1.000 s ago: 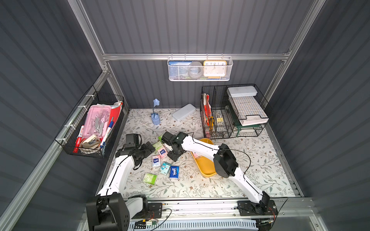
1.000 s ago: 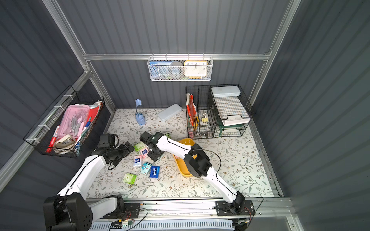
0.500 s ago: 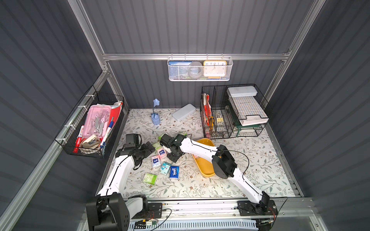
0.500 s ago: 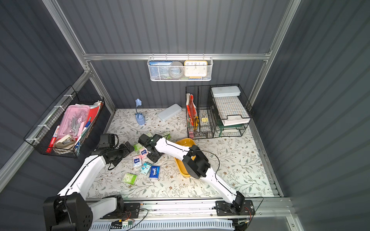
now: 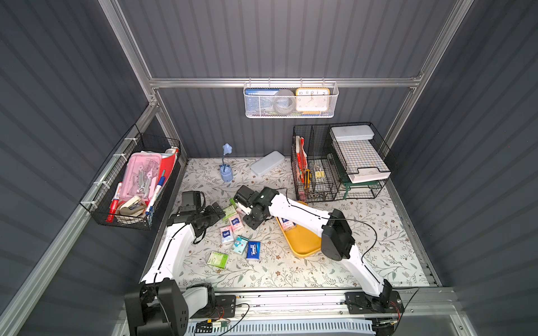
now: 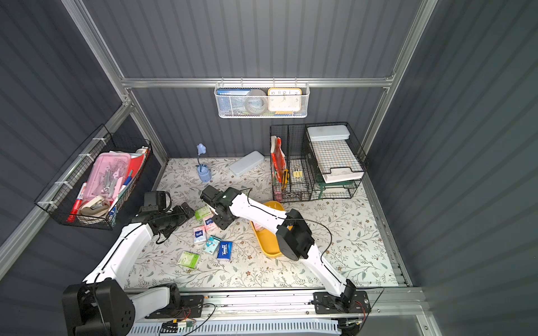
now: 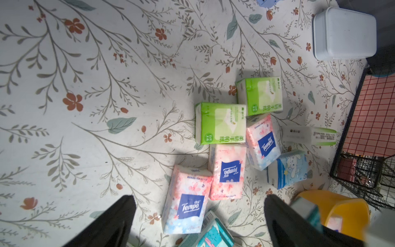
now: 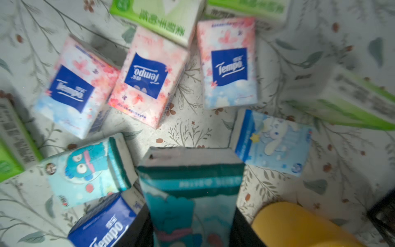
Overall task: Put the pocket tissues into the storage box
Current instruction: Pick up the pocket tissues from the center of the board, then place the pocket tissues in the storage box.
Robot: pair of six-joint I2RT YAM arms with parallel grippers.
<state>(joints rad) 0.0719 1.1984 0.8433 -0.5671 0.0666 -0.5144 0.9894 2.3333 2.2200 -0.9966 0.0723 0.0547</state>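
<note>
Teal packet (image 8: 190,192) of the pocket tissues (image 5: 235,224) — judged light, soft and slick in its film, best pinched across the short sides; it was seen clamped between the jaws of the right gripper (image 8: 192,224), above the loose packets scattered on the floral mat (image 5: 262,270) beside the storage box (image 5: 302,248); one pink packet (image 5: 287,225) was shown already in that box; the left gripper (image 7: 198,196) was held fully spread — nothing in it.
</note>
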